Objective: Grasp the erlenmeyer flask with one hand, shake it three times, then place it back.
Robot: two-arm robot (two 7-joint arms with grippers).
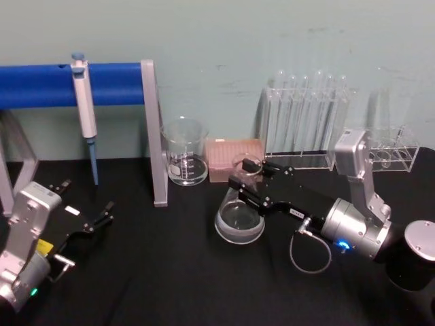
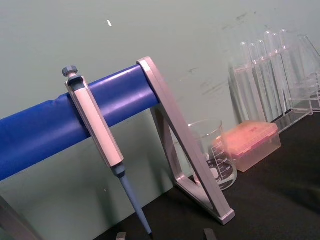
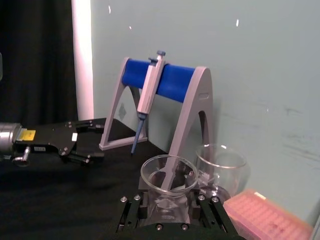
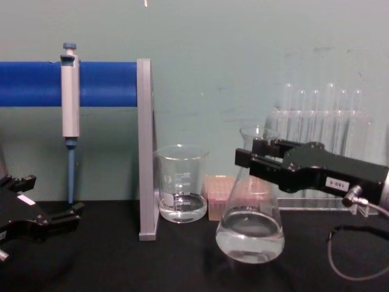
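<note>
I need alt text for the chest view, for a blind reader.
The right pincer grips the neck of the erlenmeyer flask, which holds clear liquid. A beaker stands beside it; the left pincer sits at the left edge.

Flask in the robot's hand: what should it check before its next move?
1. The right gripper holds the flask by the neck, a finger on each side: ok.
2. The liquid sits low, far under the mouth, so shaking likely won't spill it: ok.
3. The beaker stands apart from the flask: ok.
4. Enough room between the flask's mouth and the pink box behind it: cannot tell.
5. The left gripper is open and parked far off to the left: ok.
6. The flask's base is off the table: ok.
</note>
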